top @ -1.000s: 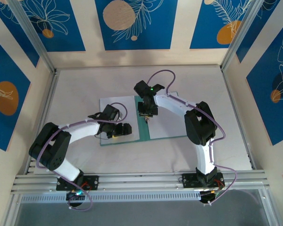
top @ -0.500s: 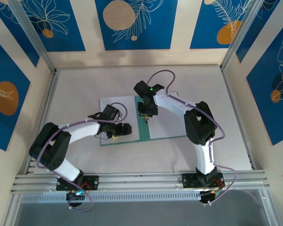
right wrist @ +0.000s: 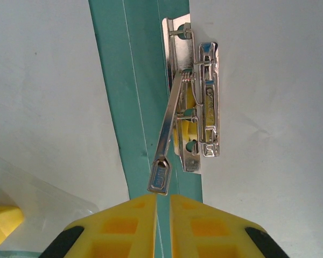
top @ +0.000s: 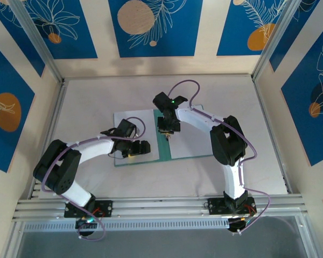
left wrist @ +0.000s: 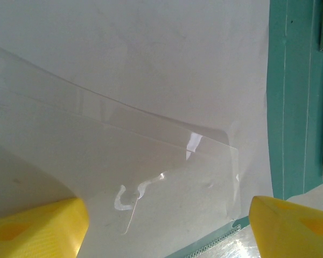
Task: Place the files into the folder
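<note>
**So, where your two grippers sat over the open folder**

Okay, from the top camera first. You had the folder (top: 164, 149) lying open and flat on the table (top: 91, 102), a bit left of centre. A white sheet covered each leaf: the left sheet (top: 134, 119) and the right sheet (top: 192, 141), with only the green spine and a thin green edge along the near side showing. Your left gripper (top: 142, 147) hung over the near part of the left leaf. Your right gripper (top: 168, 135) pointed down at the spine, around the middle of its length.

Next, the left wrist camera. Your left gripper (left wrist: 167, 210) was wide open, yellow fingers (left wrist: 37, 226) far apart, and nothing sat between them. Below lay the left sheet (left wrist: 151, 48) with a clear film (left wrist: 124, 161) on top of it, one corner catching the light. The folder's green strip (left wrist: 290, 97) ran down the right side.

Last, the right wrist camera. You were right above the metal clip (right wrist: 203, 97), which sat beside the green spine (right wrist: 126, 80) at the edge of the right sheet (right wrist: 274, 118). Its lever (right wrist: 169, 123) stood lifted, slanting toward the camera. Your right gripper (right wrist: 162, 200) was nearly shut, just a thin slit between the tips, and the lever's end sat right at that slit. Whether you actually had it pinched, I couldn't tell.
</note>
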